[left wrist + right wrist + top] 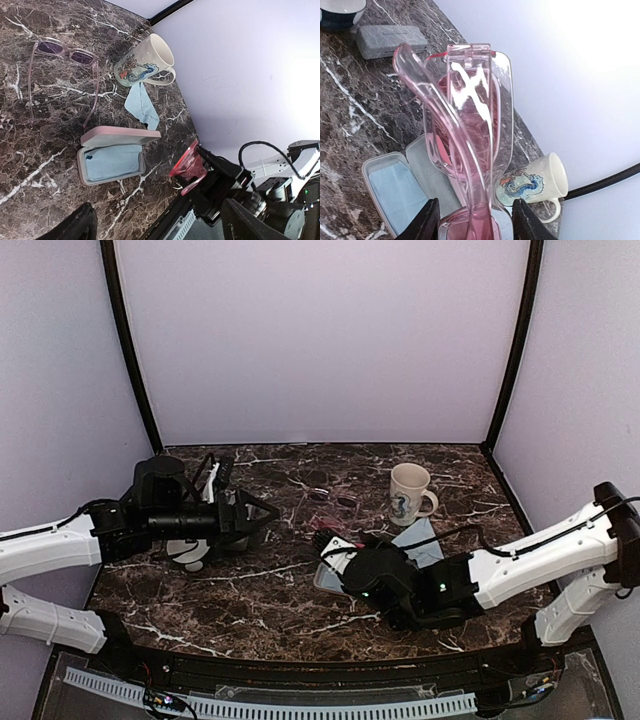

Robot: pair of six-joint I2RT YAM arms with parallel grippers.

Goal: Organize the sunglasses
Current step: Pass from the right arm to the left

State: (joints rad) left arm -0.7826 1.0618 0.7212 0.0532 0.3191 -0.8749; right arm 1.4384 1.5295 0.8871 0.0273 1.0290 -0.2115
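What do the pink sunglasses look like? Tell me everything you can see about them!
The pink sunglasses have a chunky, see-through frame that looks like shiny plastic, with rosy lenses. Their arms look folded in. The right pincer grips them by one end, so they stick up off the table. Only the pincer's black fingers touch them. The open case lies close below.

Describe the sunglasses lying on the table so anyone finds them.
Find the white mug on the marble table. Just left of it in the top view lies the thin-framed pair, arms unfolded. The chunky red-pink pair sits in the right gripper.
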